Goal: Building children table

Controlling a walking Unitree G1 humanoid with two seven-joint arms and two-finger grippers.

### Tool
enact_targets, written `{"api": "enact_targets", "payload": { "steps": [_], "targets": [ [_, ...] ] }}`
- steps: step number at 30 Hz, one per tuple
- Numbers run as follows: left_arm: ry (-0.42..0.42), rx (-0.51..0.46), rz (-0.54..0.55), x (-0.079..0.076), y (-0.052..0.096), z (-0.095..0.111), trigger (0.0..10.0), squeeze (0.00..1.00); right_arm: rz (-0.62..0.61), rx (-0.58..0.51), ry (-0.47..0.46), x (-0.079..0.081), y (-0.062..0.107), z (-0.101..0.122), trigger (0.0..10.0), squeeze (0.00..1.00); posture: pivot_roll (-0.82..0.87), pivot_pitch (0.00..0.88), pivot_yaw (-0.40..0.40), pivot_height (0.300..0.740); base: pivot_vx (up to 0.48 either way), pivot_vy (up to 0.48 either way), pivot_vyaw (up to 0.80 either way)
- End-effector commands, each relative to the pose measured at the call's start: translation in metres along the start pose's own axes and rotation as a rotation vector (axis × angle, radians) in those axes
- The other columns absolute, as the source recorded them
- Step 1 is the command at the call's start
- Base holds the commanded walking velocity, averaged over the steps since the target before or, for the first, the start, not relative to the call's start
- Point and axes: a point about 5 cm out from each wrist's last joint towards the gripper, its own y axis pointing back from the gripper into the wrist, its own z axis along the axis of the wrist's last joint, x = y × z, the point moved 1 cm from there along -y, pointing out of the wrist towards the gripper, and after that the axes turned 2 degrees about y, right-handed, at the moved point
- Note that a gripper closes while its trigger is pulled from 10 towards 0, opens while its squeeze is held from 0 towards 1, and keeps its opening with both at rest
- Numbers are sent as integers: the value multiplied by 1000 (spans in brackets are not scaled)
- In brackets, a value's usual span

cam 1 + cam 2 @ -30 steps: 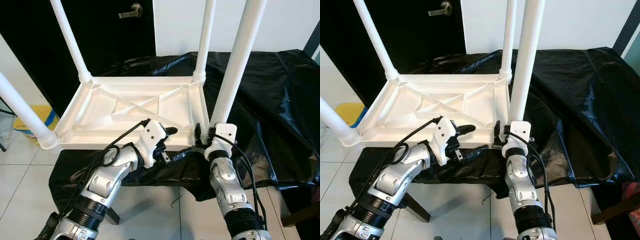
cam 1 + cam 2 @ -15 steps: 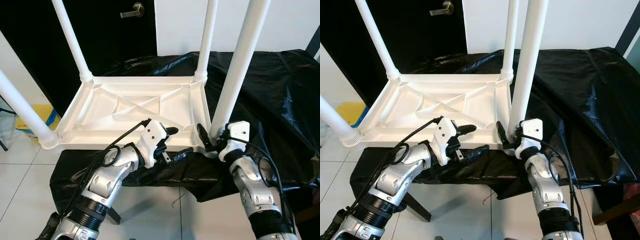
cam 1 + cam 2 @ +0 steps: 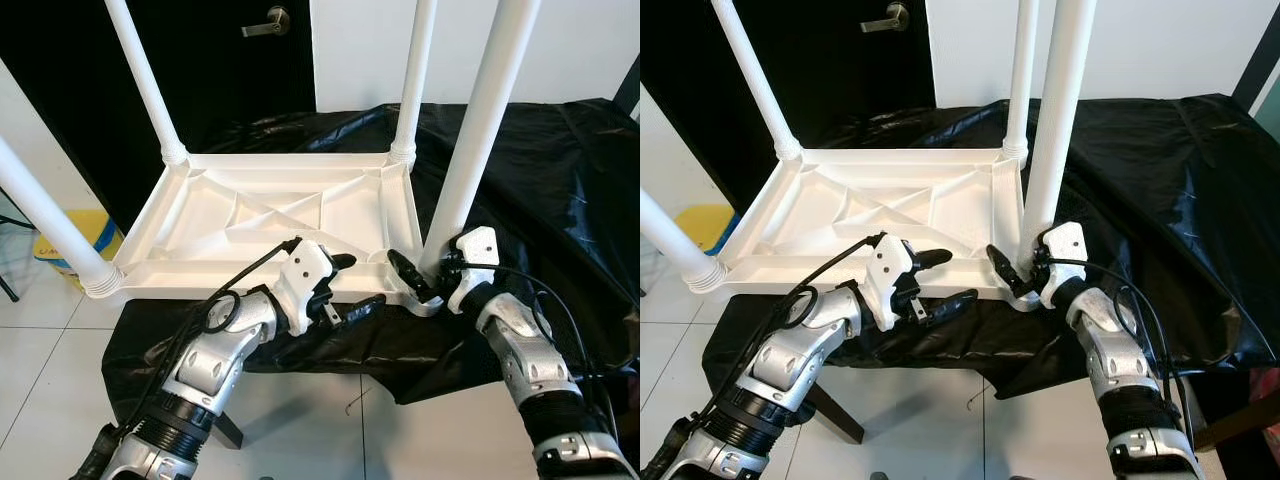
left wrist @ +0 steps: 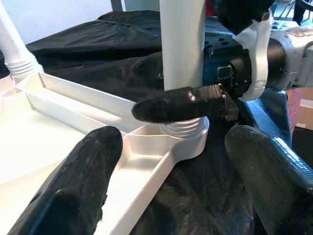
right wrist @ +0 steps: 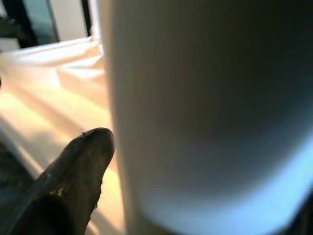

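Observation:
A white plastic children's table [image 3: 260, 215] lies upside down on a black-draped surface, with its legs pointing up. At the socket of the near right leg [image 3: 470, 160], my right gripper [image 3: 425, 275] is shut on the leg's base; one of its fingers [image 4: 176, 104] crosses the front of the leg. In the right wrist view the leg [image 5: 210, 112] is very close, beside one black finger [image 5: 73, 181]. My left gripper [image 3: 352, 285] is open and straddles the table's front rim, one finger inside the tabletop and one outside over the cloth.
The black cloth [image 3: 560, 190] hangs over the support's edges. Three other white legs [image 3: 145, 85] rise at the remaining corners. A dark door with a lever handle [image 3: 265, 20] stands behind. A yellow and blue object [image 3: 90, 235] sits on the tiled floor at left.
My right wrist has swung to the right around the base of the near right leg, still holding it. The left arm and the table have stayed put.

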Motion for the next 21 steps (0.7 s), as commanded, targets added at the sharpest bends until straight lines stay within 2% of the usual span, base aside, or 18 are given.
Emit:
{"api": "enact_targets", "payload": {
  "steps": [1, 2, 3, 4, 15, 16, 21],
  "targets": [
    [-15, 5, -35, 0, 1, 1, 10000, 0, 33, 15, 4, 5, -3, -3, 6706, 0, -112, 0, 33, 740, 0, 0, 0],
    [-15, 5, -35, 0, 1, 1, 10000, 0, 33, 15, 4, 5, -3, -3, 6706, 0, -112, 0, 33, 740, 0, 0, 0],
    [-15, 4, -34, 0, 1, 2, 10000, 0, 44, 22, 7, 4, -3, -4, 4392, 0, -112, 0, 33, 740, 0, 0, 0],
    [-15, 3, -32, 0, 1, 2, 10000, 0, 57, 45, 9, 4, -1, -9, 0, 0, -108, 0, 28, 740, 0, 0, 0],
    [-17, 3, -26, 0, 2, 1, 10000, 0, 79, 101, -10, 4, 3, -22, 0, 0, -101, 0, 22, 740, 0, 0, 0],
    [-17, 3, -26, 0, 2, 1, 10000, 0, 77, 106, -13, 5, 3, -23, 10000, 0, -101, 0, 22, 740, 0, 0, 0],
    [-18, 3, -27, -1, 2, 1, 10000, 0, 13, 126, -23, 6, 1, -27, 10000, 0, -100, 0, 17, 740, 0, 0, 0]
  ]
}}
